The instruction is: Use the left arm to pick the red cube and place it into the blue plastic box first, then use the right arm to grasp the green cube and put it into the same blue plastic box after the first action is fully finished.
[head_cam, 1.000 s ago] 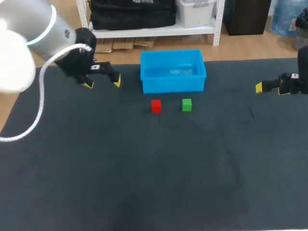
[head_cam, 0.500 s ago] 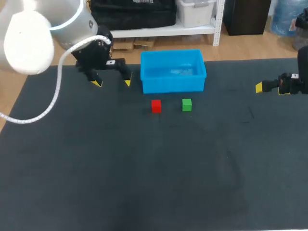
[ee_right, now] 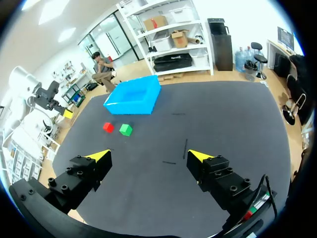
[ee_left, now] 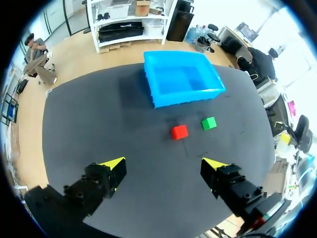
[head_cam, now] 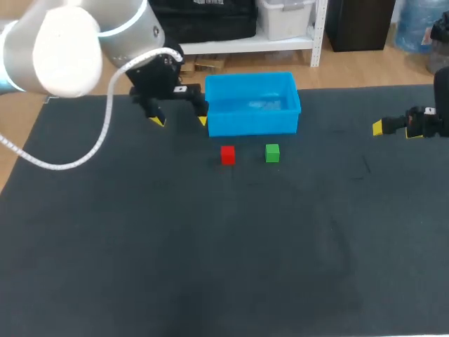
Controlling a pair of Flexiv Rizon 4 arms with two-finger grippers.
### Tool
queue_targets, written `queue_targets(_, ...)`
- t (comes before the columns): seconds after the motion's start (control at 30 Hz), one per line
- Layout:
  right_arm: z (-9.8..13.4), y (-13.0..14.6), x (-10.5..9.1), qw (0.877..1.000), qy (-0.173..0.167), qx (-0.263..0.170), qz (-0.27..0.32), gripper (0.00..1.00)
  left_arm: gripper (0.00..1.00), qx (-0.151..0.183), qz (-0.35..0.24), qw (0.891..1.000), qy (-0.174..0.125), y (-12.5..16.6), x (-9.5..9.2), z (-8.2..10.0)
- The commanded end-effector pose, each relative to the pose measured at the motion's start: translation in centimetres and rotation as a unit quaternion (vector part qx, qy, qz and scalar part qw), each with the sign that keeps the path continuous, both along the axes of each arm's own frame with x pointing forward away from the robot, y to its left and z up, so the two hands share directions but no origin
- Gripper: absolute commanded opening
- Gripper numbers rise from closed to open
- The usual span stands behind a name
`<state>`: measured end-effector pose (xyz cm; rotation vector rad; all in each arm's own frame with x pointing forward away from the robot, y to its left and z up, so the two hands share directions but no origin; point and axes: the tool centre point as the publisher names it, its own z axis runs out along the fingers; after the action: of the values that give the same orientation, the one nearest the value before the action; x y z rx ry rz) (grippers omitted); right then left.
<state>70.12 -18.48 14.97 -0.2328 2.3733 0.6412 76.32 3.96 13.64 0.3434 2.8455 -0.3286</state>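
Head view: the left tool [head_cam: 180, 121] hangs spread near the far edge of the bench [head_cam: 210, 246] beside the box [head_cam: 252, 123], the red cube [head_cam: 227, 154] and green cube [head_cam: 272, 152] sit just before it, and the right tool [head_cam: 394, 129] is spread at the right edge.

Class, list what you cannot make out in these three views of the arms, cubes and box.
- Head view: the right tool has its arm cut off by the edge, one tip barely showing.
- Head view: the blue box hides part of its floor behind its front wall.
- Head view: whether the left tool touches the box, unclear.
- Right wrist view: red cube, green cube too small for detail.
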Motion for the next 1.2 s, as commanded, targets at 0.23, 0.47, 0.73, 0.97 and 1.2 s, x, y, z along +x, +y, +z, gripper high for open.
queue_targets(0.23,0.0,0.0,0.0,1.0,0.0,0.0,0.0,1.0,1.0,0.029,0.006,0.999,0.02,-2.7,1.8,-1.3)
queue_targets(0.47,0.0,0.0,0.0,1.0,0.0,0.0,0.0,1.0,1.0,0.043,0.02,0.999,0.027,-3.8,2.7,-2.0)
queue_targets(0.73,0.0,0.0,0.0,1.0,0.0,0.0,0.0,1.0,1.0,0.053,0.038,0.997,0.033,-4.9,3.3,-2.7)
queue_targets(0.97,0.0,0.0,0.0,1.0,0.0,0.0,0.0,1.0,1.0,0.055,0.048,0.996,0.044,-5.6,3.0,-3.4)
queue_targets(1.2,0.0,0.0,0.0,1.0,0.0,0.0,0.0,1.0,1.0,0.056,0.057,0.996,0.05,-5.9,3.3,-4.6)
